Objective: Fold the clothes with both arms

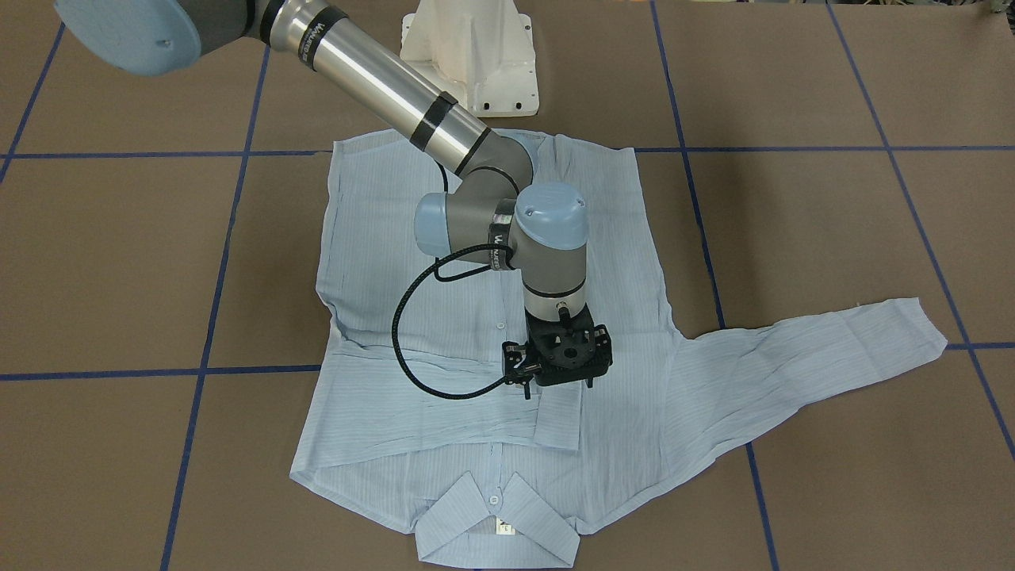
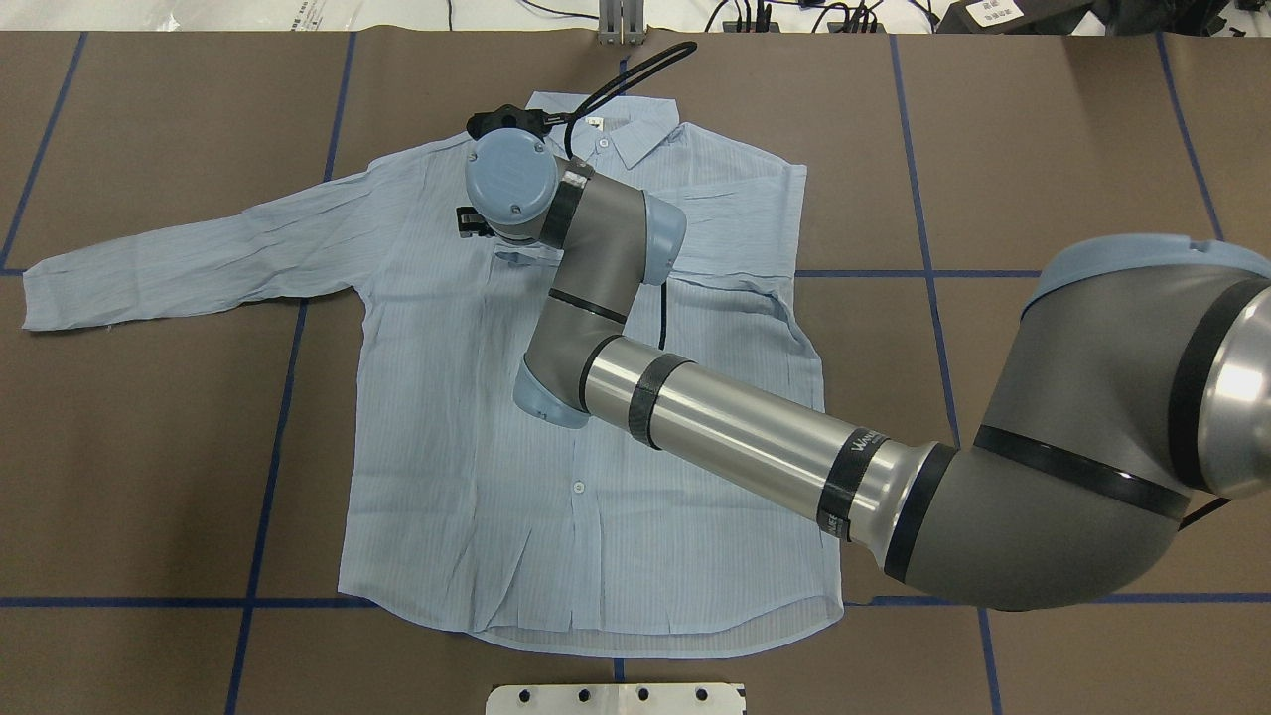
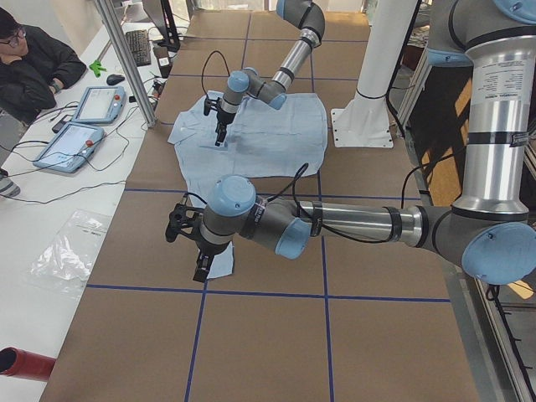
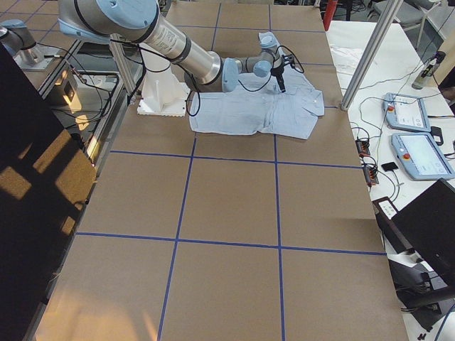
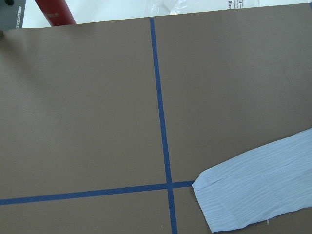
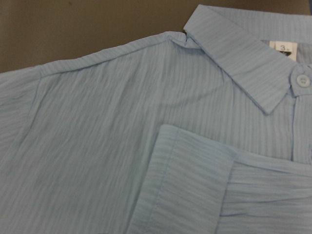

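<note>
The light blue striped shirt (image 1: 381, 238) (image 2: 447, 447) lies flat and buttoned on the brown table, its collar (image 1: 496, 523) toward the far side from the robot. One sleeve is folded across the chest, and its cuff (image 6: 190, 185) (image 1: 559, 420) rests flat below the collar. The other sleeve (image 2: 179, 263) (image 1: 809, 349) stretches straight out. My right gripper (image 1: 557, 379) (image 3: 219, 138) points down just above the folded cuff; its fingertips are open. My left gripper (image 3: 201, 270) hovers over the outstretched sleeve's cuff (image 5: 258, 190); I cannot tell its state.
The white pedestal (image 1: 476, 55) stands at the shirt's hem side. Blue tape lines cross the brown table. A person (image 3: 33, 67) sits at a side table with two teach pendants (image 3: 71, 142). A red cylinder (image 5: 53, 12) lies past the table edge.
</note>
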`<state>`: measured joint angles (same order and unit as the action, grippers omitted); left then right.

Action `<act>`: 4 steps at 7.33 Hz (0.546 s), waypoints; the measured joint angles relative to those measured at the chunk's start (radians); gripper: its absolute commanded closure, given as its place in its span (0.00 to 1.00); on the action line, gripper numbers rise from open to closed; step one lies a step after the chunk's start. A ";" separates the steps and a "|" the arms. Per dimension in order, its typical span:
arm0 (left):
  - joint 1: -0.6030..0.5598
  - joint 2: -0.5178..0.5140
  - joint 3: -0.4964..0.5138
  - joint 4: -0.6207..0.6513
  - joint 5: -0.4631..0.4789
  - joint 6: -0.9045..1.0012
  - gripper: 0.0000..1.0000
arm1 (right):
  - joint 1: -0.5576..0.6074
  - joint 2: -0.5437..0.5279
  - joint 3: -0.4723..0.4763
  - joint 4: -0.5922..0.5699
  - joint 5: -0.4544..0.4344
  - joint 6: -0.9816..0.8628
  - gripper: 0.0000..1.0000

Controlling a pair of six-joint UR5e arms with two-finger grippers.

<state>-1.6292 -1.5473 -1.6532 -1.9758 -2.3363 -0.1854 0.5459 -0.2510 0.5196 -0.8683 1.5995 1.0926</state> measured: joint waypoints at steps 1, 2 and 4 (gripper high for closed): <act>0.000 0.000 0.001 0.000 0.000 0.000 0.01 | -0.007 0.000 -0.013 0.025 -0.001 0.000 0.04; 0.000 0.000 0.002 0.000 0.001 0.001 0.01 | -0.011 0.001 -0.022 0.038 -0.001 0.000 0.04; 0.000 -0.001 0.001 0.000 0.002 0.002 0.01 | -0.015 0.002 -0.033 0.049 -0.001 0.000 0.05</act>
<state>-1.6291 -1.5478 -1.6520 -1.9758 -2.3348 -0.1838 0.5309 -0.2491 0.4870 -0.8194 1.5984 1.0922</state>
